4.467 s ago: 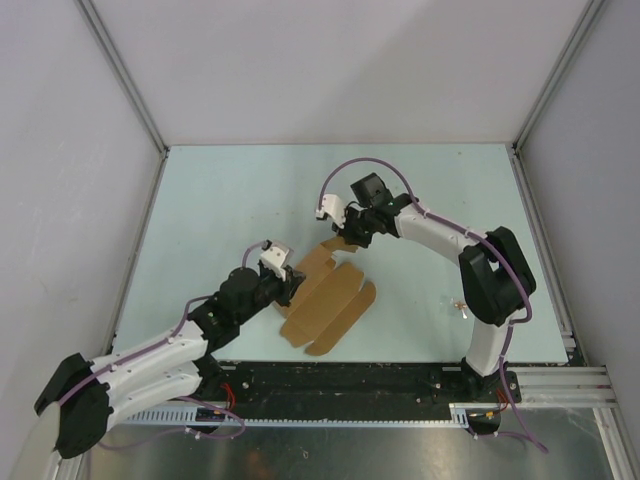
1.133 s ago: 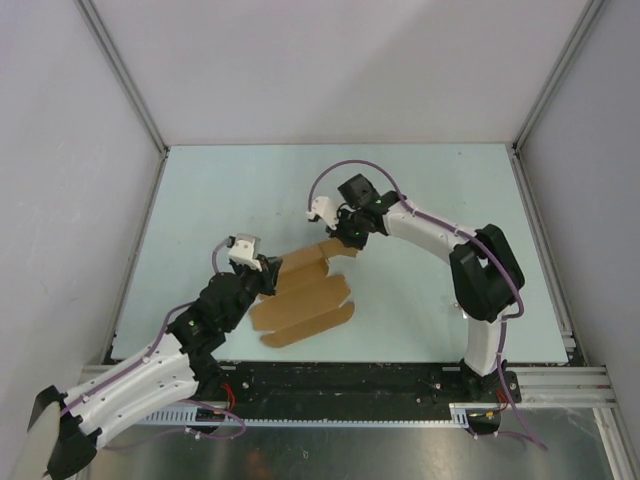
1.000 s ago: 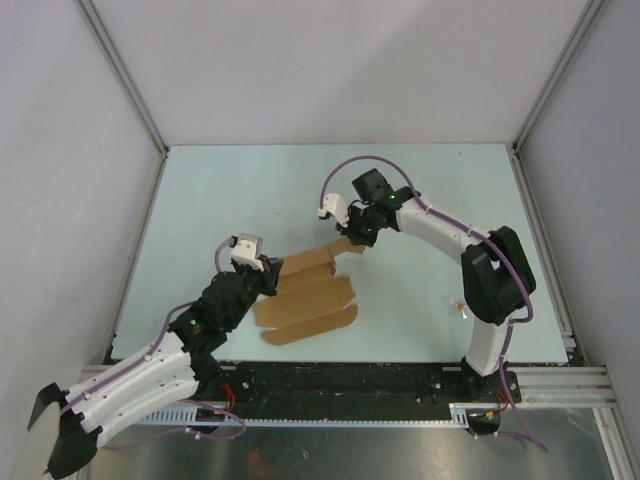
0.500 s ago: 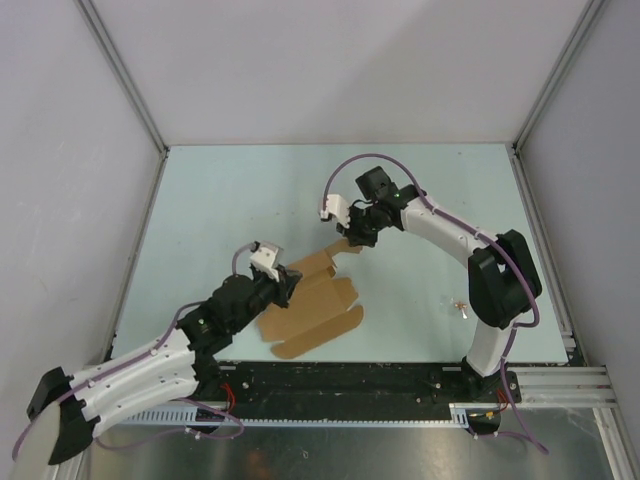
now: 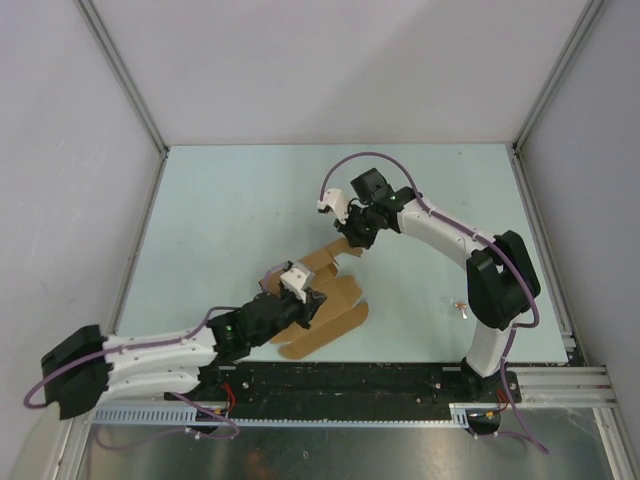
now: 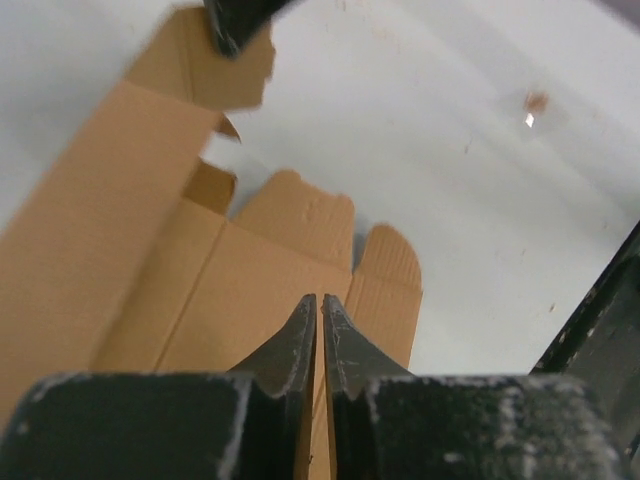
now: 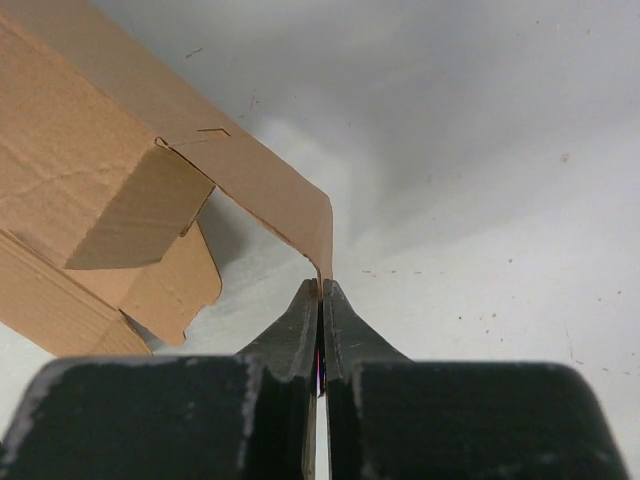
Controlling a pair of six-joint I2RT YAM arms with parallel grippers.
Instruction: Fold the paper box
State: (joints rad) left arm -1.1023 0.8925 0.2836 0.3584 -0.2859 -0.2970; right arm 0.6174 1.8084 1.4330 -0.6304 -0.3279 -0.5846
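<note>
**Two claws on the brown paper box**

The paper box lies in the middle of the tabletop, a bit to the near side. It is open and mostly flat, with its flaps spread out.

The left arm lies low. It reaches from the near left corner to the right, along the near edge, and its wrist points at the box. The left claw sits over the middle of the box. In the left wrist view its two fingers are almost together, with only a thin slit between them and brown card beyond. I cannot tell if they pinch the card.

The right arm stands up from the near right side, bends at its elbow, and reaches to the left toward the far end of the box. A purple cable loops over its wrist. The right claw is clenched on the edge of the far flap. In the right wrist view that flap goes right into the fingertips and is lifted off the tabletop, tilted, with a shadow under it.
</note>
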